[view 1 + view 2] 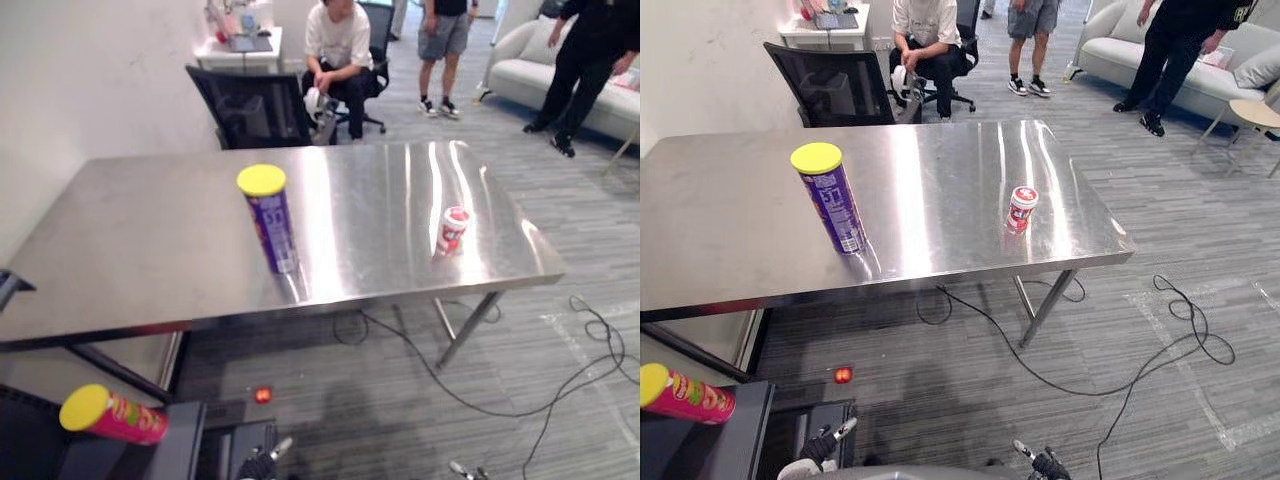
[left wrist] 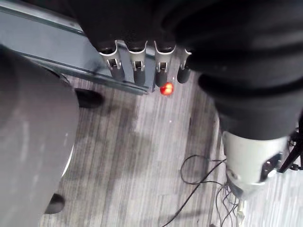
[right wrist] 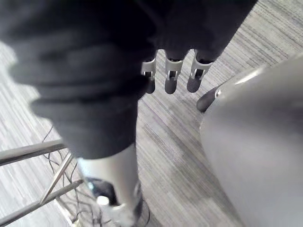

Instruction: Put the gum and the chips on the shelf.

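Observation:
A purple chips can with a yellow lid stands upright near the front edge of the steel table. The small white and red gum tub stands upright toward the table's right end. A red chips can with a yellow lid stands upright on the dark shelf low at my left. My left hand hangs over the floor with relaxed fingers and holds nothing. My right hand hangs the same way beside me, empty. Both hands are well below the table and far from the can and the tub.
A black office chair stands behind the table. A seated person and two standing people are farther back, near a light sofa. A small red light glows on the floor under the table's front edge.

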{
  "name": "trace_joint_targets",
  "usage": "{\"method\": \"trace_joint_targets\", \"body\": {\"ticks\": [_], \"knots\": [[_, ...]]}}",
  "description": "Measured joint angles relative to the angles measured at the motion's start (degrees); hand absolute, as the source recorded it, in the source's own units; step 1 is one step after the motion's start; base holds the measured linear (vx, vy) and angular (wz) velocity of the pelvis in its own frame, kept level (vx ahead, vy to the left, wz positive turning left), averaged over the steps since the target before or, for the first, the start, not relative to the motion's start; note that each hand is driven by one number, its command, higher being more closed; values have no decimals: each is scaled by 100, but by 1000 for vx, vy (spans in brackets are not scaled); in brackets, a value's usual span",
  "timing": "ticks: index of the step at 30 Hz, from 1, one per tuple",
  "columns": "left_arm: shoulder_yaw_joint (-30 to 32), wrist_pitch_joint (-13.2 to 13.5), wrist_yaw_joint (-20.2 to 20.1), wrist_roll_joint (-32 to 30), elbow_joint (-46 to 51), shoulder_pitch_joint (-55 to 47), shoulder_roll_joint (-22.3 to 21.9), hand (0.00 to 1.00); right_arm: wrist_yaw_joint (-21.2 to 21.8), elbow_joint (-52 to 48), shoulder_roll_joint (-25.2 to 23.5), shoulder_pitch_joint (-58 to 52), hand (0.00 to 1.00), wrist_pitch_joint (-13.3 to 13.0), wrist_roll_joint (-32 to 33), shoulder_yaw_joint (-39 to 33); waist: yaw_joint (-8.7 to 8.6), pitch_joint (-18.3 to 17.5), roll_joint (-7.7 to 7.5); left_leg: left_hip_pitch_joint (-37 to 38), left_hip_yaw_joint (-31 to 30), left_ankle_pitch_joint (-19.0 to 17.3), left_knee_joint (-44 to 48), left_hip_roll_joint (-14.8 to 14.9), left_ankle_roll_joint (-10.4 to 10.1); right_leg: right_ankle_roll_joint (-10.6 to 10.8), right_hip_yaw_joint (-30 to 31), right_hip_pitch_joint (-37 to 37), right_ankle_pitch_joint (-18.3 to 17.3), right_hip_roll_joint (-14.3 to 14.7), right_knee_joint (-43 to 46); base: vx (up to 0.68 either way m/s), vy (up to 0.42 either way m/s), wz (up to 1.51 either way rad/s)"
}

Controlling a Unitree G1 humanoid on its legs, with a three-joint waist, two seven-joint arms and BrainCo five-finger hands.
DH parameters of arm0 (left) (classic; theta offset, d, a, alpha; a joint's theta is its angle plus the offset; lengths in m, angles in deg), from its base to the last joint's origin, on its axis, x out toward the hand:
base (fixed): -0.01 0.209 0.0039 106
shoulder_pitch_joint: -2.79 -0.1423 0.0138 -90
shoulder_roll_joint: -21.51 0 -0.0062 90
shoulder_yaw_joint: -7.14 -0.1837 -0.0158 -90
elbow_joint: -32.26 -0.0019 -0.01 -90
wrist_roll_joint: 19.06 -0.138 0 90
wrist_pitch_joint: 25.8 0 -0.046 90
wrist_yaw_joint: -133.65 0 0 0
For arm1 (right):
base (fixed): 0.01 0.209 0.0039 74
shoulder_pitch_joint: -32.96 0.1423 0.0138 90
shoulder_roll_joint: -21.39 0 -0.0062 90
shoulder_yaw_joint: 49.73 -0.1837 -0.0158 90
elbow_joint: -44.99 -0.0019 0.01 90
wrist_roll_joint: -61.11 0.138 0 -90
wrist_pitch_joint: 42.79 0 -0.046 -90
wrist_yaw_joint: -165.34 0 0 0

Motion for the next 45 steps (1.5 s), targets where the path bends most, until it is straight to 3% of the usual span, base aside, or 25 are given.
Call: {"method": "trace_joint_targets", "body": {"ticks": [5,6,7,18,29,34,40,42,45], "knots": [[3,12,10,10,-62,-9,-101,0,4,62,182,-21,0,0,-254,107,7,-64,108,-64,-292,26,0,21,-24,-12,-301,216,-5,32,-162,18,-28,33],[10,29,7,11,-61,-12,-100,0,4,132,189,5,0,-1,-257,108,11,-63,99,-66,-300,29,0,23,-31,-8,-313,249,5,39,-202,32,0,6],[185,40,9,106,-110,53,-5,0,-5,655,148,265,0,4,-469,-18,-41,209,-21,299,-138,-136,-8,-34,-93,-9,-284,748,82,1,-574,24,0,3],[185,30,-7,64,-107,61,-15,0,3,657,164,217,0,5,-347,-112,-40,227,8,286,-157,-135,-5,-35,-93,-9,-345,753,83,2,-574,0,0,1],[753,-6,-105,-182,-97,67,-78,0,-76,561,373,-69,0,-7,541,-1866,-37,310,2,284,-32,-150,30,-15,-90,-10,-263,646,91,5,-512,-1,1,-5],[971,-5,-104,-225,15,-14,-87,0,-346,-682,583,-79,0,-60,734,-2589,-70,331,-29,292,165,-193,31,-16,-95,-12,-65,498,107,0,-465,-11,18,-21],[859,-1,-102,-224,156,-124,-108,0,-893,-3340,1139,151,0,-709,1251,-3173,-179,305,14,291,206,-212,33,0,-91,1,-24,398,115,17,-382,14,7,-7],[720,0,-105,-226,175,-129,-92,0,-1059,-3757,1264,355,0,-858,1132,-3178,-176,288,32,285,204,-211,33,5,-91,11,-28,373,121,21,-359,0,1,-2],[472,2,-106,-225,253,-130,-75,0,-1296,-3997,1312,640,0,-872,622,-3154,-166,280,28,284,177,-209,34,0,-88,16,-66,372,126,14,-325,-11,8,4]]}}
